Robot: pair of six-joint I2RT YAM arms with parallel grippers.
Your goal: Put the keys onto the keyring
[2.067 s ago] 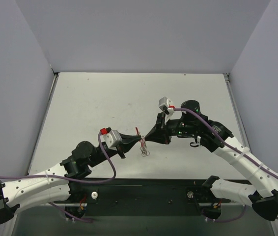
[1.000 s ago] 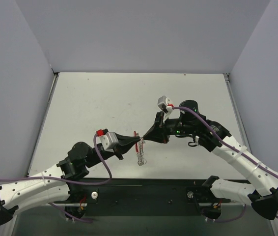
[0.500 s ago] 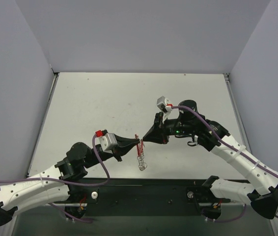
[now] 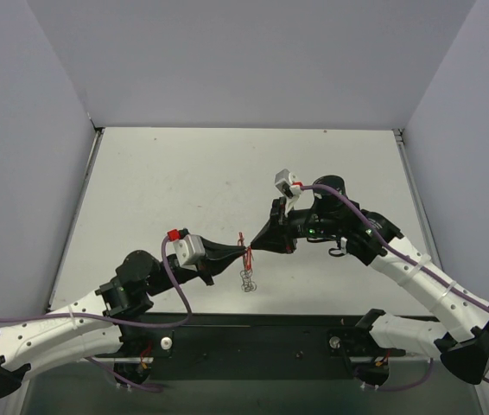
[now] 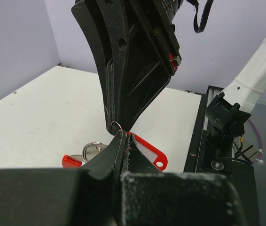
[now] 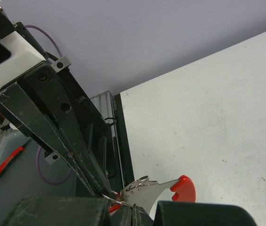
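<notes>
My left gripper [image 4: 246,252] [image 5: 125,137] and right gripper [image 4: 254,248] [image 6: 141,211] meet tip to tip above the near middle of the table, both shut. The keyring, a red plastic tag [image 5: 151,151] [image 4: 242,239] with a white insert, sticks out of my left fingertips. Its thin wire loop [image 5: 116,125] pokes from the tips of my right fingers [image 5: 133,70]. The keys [image 4: 247,278] hang just below the tips. They are a silver blade [image 6: 156,190] with a red head [image 6: 183,187] and a silver split ring [image 5: 94,149]. The wire seems to pass through the blade's hole.
The white table [image 4: 227,173] stretches beyond the grippers, with grey walls on three sides. A black base rail [image 4: 253,333] runs along the near edge under both arms. Purple cables [image 4: 180,290] loop off each wrist.
Both grippers stay shut and tip to tip. The left arm has drifted slightly left and toward the near edge, and the hanging keys have swung a little under the tips.
</notes>
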